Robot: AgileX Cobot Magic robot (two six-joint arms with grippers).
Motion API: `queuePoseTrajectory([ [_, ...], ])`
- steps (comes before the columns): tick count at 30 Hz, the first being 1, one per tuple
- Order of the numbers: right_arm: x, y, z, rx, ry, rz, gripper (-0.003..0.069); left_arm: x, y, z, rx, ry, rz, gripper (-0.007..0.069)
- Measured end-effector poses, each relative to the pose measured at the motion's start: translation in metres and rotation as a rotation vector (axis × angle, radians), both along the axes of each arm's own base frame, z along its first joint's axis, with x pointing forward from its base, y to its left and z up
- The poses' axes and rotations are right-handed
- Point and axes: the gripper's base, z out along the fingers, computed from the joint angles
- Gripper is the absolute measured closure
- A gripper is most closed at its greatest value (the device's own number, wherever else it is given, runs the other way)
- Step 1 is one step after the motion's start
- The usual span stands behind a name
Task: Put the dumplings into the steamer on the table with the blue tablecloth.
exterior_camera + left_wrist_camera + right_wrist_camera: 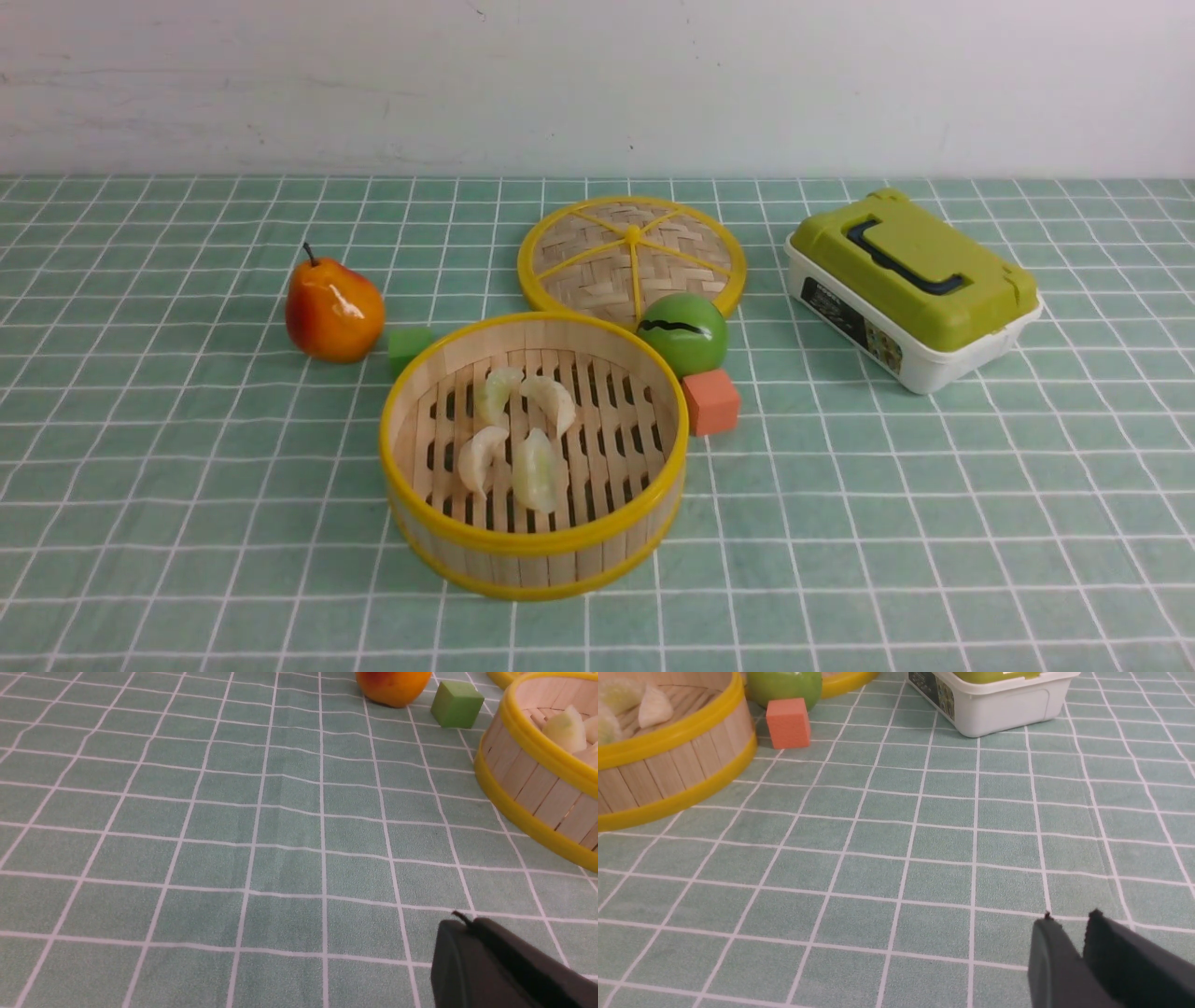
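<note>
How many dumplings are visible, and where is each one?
4, all on the steamer floor: rear left, rear right, front left, front right. None seems hidden.

Bright even light, soft shadows, sharp focus throughout

Four pale, pleated crescent dumplings [518, 434] lie clustered on the slatted floor of the steamer [533, 539] — a round, uncovered bamboo basket with a light-wood wall and yellow rims — standing upright on the bench [187, 485] with its teal, white-gridded cloth.
</note>
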Motion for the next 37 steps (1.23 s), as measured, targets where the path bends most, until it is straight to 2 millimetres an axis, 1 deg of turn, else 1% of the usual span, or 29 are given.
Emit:
queuePoseTrajectory([
  [37, 0.0000, 0.0000, 0.0000, 0.000, 0.000, 0.000, 0.0503, 0.0000, 0.0000, 0.0000, 0.000, 0.000, 0.000, 0.0627],
])
